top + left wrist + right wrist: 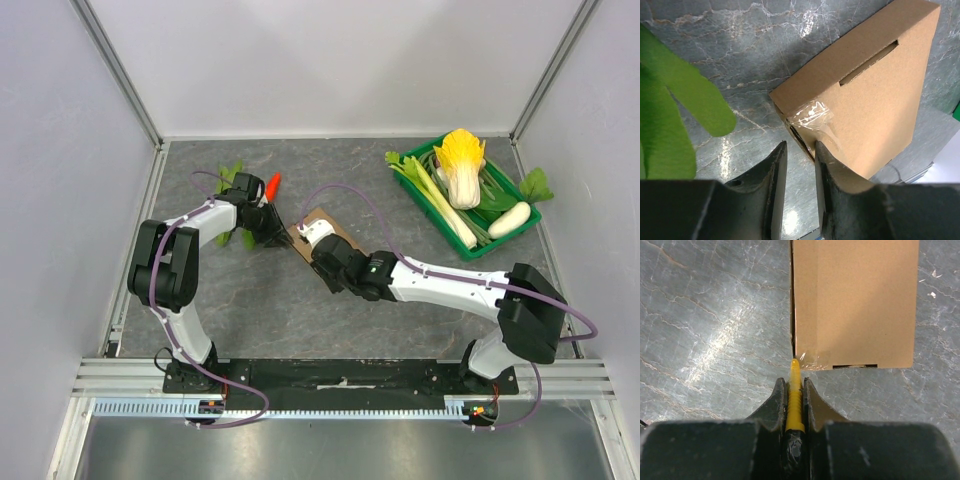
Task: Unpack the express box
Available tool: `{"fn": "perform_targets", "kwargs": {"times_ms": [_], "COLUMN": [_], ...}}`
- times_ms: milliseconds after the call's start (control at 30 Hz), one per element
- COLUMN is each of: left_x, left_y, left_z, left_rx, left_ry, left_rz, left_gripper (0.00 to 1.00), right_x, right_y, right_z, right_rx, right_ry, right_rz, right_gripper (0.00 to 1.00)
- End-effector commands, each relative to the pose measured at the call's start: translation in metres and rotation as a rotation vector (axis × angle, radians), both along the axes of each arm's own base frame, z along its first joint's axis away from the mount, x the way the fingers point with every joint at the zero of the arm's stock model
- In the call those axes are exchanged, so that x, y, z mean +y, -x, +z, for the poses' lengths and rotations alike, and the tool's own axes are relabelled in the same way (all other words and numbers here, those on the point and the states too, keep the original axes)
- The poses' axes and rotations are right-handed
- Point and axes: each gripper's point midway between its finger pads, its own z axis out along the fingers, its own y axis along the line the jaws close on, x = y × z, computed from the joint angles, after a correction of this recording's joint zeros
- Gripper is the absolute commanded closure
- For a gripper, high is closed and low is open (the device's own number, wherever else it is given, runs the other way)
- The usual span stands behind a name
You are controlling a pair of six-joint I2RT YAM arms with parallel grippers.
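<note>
the box lies flat and closed on the table, near its middle. clear tape covers one corner seam of the box, partly wrinkled. the right end effector is clamped on a thin yellow tool, and the tool's tip touches that taped corner. the left end effector sits at the same corner, coming from the left. its fingers are a little apart with the box edge and table showing between them. one fingertip is just beside the box edge below the tape, though whether it touches cannot be told. a green leaf lies near this end effector, and a carrot lies a little farther back. a green crate of vegetables stands well apart from the box, at the far right corner.
</note>
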Motion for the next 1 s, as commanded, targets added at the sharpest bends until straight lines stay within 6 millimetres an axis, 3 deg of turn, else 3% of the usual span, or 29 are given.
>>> {"fn": "perform_targets", "kwargs": {"times_ms": [0, 233, 400, 500, 633, 767, 900, 967], "left_x": [0.011, 0.006, -0.003, -0.012, -0.026, -0.030, -0.035, -0.037], "left_y": [-0.015, -0.008, -0.010, -0.016, -0.025, -0.027, -0.034, -0.042], "left_z": [-0.002, -0.004, 0.010, 0.035, 0.081, 0.114, 0.121, 0.112], "left_rx": [-0.071, -0.054, -0.088, -0.138, -0.256, -0.380, -0.444, -0.435], "left_ry": [-0.047, -0.013, 0.045, 0.105, 0.196, 0.251, 0.272, 0.266], "left_rz": [-0.006, -0.012, -0.034, -0.058, -0.099, -0.111, -0.124, -0.128], "left_gripper": [0.65, 0.64, 0.62, 0.57, 0.51, 0.47, 0.43, 0.43], "right_x": [0.005, 0.027, 0.029, 0.041, 0.058, 0.058, 0.054, 0.052], "right_y": [-0.014, -0.043, -0.047, -0.040, -0.015, -0.005, -0.011, -0.014], "right_z": [0.048, 0.112, 0.127, 0.117, 0.084, 0.053, 0.035, 0.025], "right_rx": [-0.107, -0.291, -0.323, -0.293, -0.168, -0.090, -0.052, -0.031], "right_ry": [-0.083, -0.308, -0.344, -0.314, -0.280, -0.228, -0.193, -0.180], "right_rz": [-0.075, -0.147, -0.151, -0.063, 0.103, 0.126, 0.110, 0.103], "right_gripper": [1.00, 1.00, 1.00, 1.00, 1.00, 1.00, 1.00, 1.00]}}
